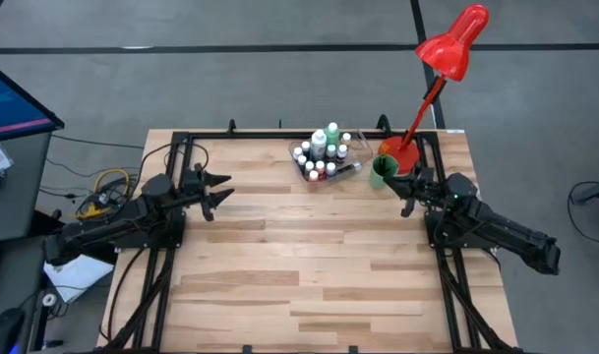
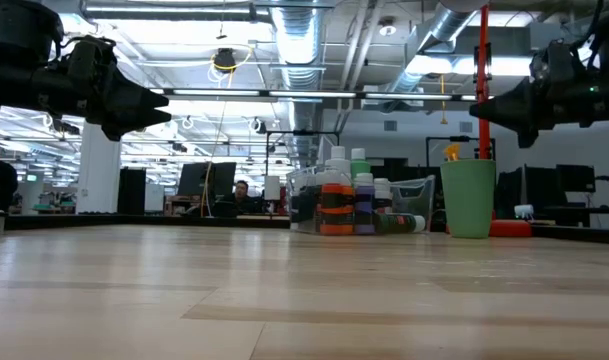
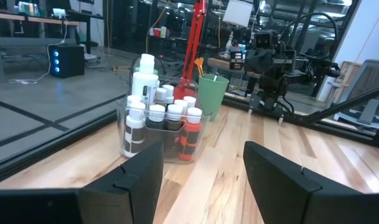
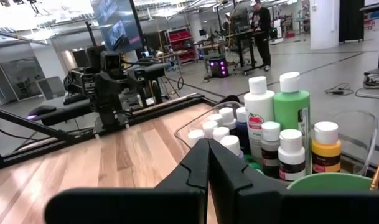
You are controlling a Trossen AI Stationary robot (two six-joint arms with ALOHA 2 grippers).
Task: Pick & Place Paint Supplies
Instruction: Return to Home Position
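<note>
Centrally, bottles (image 1: pixel 324 154) in tray (image 4: pixel 362 140) at far edge; left arm (image 1: pixel 132 218), right arm (image 1: pixel 486 228) flanking.

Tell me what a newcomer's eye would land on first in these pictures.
The red lamp leaning over the table's back right corner stands out most. Next comes the clear tray at the back middle, packed with white-capped paint bottles, a green cup beside it on the right arm's side. The left gripper hangs open above the table, the right gripper shut near the cup.
</note>
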